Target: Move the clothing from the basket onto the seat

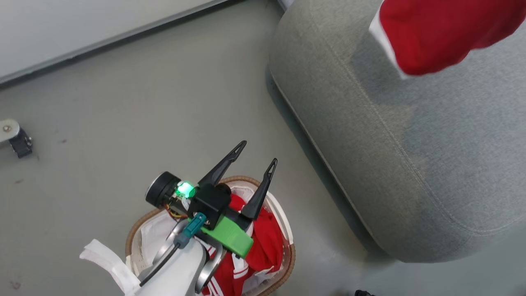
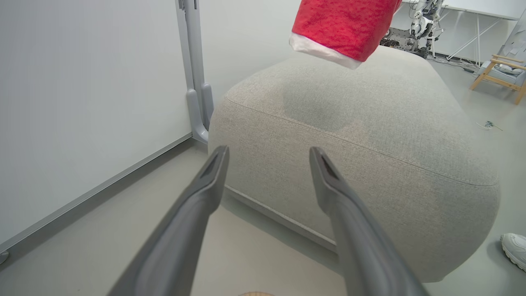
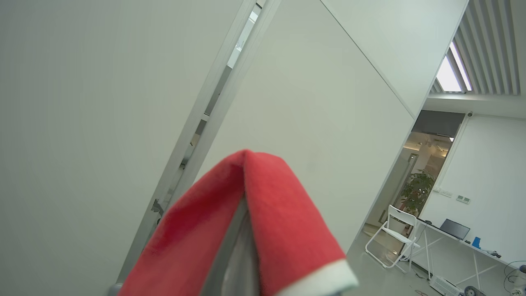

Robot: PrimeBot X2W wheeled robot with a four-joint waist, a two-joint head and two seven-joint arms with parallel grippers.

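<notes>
Closest to the head camera, the pale left forearm reaches up from the bottom edge and ends in the left gripper (image 1: pixel 259 152) (image 2: pixel 269 152). It hovers above the basket (image 1: pixel 288 242) with its two dark fingers spread wide and nothing between them, tips aimed toward the seat. Beneath the wrist, the basket stands on the grey floor (image 1: pixel 123 123); its brown woven rim rings a heap of clothing (image 1: pixel 267 242), bright red with white stripe trim, rumpled and partly hidden by the arm. A white strap on the forearm sticks out past the basket's left edge.

Further out, just beside the basket but not touching it, sits the seat (image 1: pixel 411 144) (image 2: pixel 349 135), a large grey woven cushion with rounded corners and a stitched seam along its edge.

Above the seat hangs a red garment (image 1: pixel 435 33) (image 2: pixel 341 28) (image 3: pixel 283 213), a white hem at its lower edge, casting a soft shadow on the cushion and seemingly clear of it. It drapes over both sides of the right gripper (image 3: pixel 242 230), whose fingers are clenched on the fabric and point up toward the white wall (image 3: pixel 82 102).
</notes>
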